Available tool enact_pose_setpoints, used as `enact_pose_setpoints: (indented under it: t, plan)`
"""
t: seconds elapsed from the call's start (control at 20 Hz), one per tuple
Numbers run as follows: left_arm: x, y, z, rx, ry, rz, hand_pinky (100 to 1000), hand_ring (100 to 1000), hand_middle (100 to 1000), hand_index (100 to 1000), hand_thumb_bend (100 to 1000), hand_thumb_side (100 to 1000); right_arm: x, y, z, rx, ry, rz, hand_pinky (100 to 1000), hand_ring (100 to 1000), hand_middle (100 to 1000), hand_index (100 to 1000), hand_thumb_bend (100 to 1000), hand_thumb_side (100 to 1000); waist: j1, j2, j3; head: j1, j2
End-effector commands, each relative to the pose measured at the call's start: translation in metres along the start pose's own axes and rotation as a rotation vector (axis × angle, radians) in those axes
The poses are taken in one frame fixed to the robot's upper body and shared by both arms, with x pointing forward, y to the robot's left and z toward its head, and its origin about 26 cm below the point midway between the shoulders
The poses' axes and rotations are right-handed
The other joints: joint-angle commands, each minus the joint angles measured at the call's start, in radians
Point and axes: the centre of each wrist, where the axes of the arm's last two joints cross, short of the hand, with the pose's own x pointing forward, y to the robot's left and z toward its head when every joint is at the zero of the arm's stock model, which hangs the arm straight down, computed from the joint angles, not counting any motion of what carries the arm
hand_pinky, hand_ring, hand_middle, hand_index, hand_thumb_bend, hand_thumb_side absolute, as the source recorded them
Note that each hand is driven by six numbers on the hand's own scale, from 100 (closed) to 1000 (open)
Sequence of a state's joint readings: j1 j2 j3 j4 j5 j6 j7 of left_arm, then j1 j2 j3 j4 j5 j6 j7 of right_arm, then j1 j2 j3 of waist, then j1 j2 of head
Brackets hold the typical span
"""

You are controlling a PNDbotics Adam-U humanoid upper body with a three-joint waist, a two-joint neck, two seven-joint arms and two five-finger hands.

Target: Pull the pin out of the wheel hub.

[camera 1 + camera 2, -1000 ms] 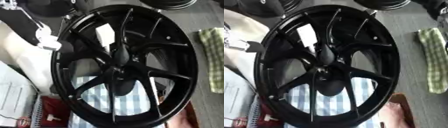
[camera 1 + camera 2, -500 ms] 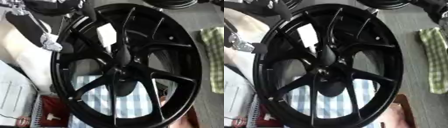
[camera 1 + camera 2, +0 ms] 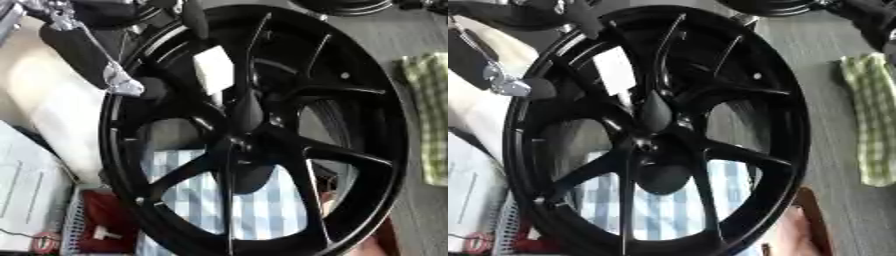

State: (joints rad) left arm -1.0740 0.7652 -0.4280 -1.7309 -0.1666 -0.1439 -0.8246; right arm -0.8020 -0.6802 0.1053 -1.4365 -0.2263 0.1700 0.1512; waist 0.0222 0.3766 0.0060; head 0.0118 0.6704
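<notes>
A large black spoked wheel (image 3: pixel 350 150) stands tilted and fills both views, with a white block (image 3: pixel 213 70) on a stem among the upper spokes. Its hub (image 3: pixel 238 146) sits at the centre. A dark, drop-shaped piece (image 3: pixel 655 111) lies just above the hub; I cannot make out a pin for certain. My left hand (image 3: pixel 122 82), black with silver joints, comes in from the upper left. One fingertip touches the rim's outer left edge and another finger (image 3: pixel 192 17) reaches over the rim's top. My right hand shows in part at the upper right edge of the right view.
A blue-and-white checked cloth (image 3: pixel 262 210) lies behind the lower spokes. A green checked towel (image 3: pixel 868 120) lies on the grey floor at the right. White and red items (image 3: pixel 96 230) crowd the lower left. A brown container with something pink in it shows at the rim's lower right.
My left hand has edged rightward, and its fingertip now rests against the rim's left edge. The wheel has hardly shifted.
</notes>
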Motion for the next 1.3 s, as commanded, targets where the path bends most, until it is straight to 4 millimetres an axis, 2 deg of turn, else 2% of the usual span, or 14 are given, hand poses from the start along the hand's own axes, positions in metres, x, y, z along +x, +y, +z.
enact_pose_setpoints:
  t: [0.05,0.1,0.2,0.25,0.35,0.45,0.5,0.6,0.8,0.95,1.0,1.05,1.15,1.3]
  plan:
    - [0.002,0.01,0.003,0.002,-0.006,-0.013,850,850,833,863,392,186,0.011,-0.007,-0.002,-0.01,-0.028,0.013,814,730,644,712,324,480,-0.001,-0.017,-0.003,0.007,-0.016]
    - [0.001,0.01,0.003,0.006,-0.005,-0.01,848,848,832,864,393,216,0.011,-0.007,-0.002,-0.01,-0.028,0.011,814,730,643,712,324,479,-0.001,-0.016,-0.004,0.007,-0.016]
    - [-0.001,0.01,0.004,0.024,0.021,0.001,839,838,818,862,479,391,0.01,-0.006,-0.002,-0.009,-0.026,0.01,814,730,644,712,324,479,-0.001,-0.015,-0.004,0.008,-0.013]
    - [-0.004,0.011,0.005,0.04,0.044,0.012,820,814,776,835,559,543,0.009,-0.006,-0.002,-0.009,-0.024,0.01,814,730,643,712,322,479,-0.001,-0.014,-0.003,0.007,-0.01]
    - [-0.014,0.013,0.013,0.098,0.106,0.048,811,802,749,824,656,644,0.009,-0.007,-0.002,-0.012,-0.022,0.01,814,730,643,712,321,479,0.0,-0.015,0.002,0.004,-0.004]
    - [-0.022,0.018,0.021,0.161,0.168,0.077,800,786,727,813,684,677,0.007,-0.007,-0.001,-0.013,-0.017,0.01,814,730,643,712,321,479,0.0,-0.016,0.008,-0.001,0.002]
    - [-0.024,0.02,0.025,0.193,0.201,0.084,801,786,729,810,634,681,0.006,-0.007,-0.001,-0.013,-0.013,0.009,815,729,643,712,323,472,0.0,-0.017,0.01,-0.002,0.006]
    - [-0.024,0.023,0.028,0.24,0.246,0.084,804,790,732,815,654,643,0.004,-0.007,0.0,-0.015,-0.009,0.007,815,729,643,712,319,480,0.001,-0.019,0.014,-0.004,0.01]
    - [-0.01,0.017,0.016,0.269,0.233,0.099,819,813,771,844,616,559,0.004,-0.005,-0.001,-0.011,-0.009,0.005,815,729,643,712,316,482,0.003,-0.019,0.013,-0.002,0.008]
    - [0.0,0.009,0.005,0.222,0.154,0.093,869,868,807,863,504,237,0.005,-0.005,-0.002,-0.01,-0.011,0.004,815,729,643,712,314,484,0.005,-0.017,0.008,0.0,0.004]
    - [0.004,0.008,0.003,0.199,0.118,0.088,870,869,807,863,504,226,0.005,-0.005,-0.002,-0.01,-0.011,0.004,815,729,643,712,314,484,0.005,-0.017,0.007,0.001,0.003]
    - [0.006,0.008,0.002,0.18,0.088,0.085,869,871,804,859,493,142,0.005,-0.005,-0.002,-0.01,-0.011,0.003,815,729,643,712,313,485,0.006,-0.016,0.006,0.002,0.001]
    - [0.015,0.009,0.0,0.135,0.027,0.051,873,878,811,858,515,110,0.005,-0.005,-0.002,-0.01,-0.011,0.002,815,729,643,712,312,485,0.008,-0.014,0.003,0.003,-0.003]
    - [0.018,0.009,0.0,0.073,-0.002,-0.013,866,872,806,858,528,136,0.006,-0.004,-0.003,-0.009,-0.016,-0.003,815,728,642,712,310,485,0.01,-0.011,-0.003,0.004,-0.009]
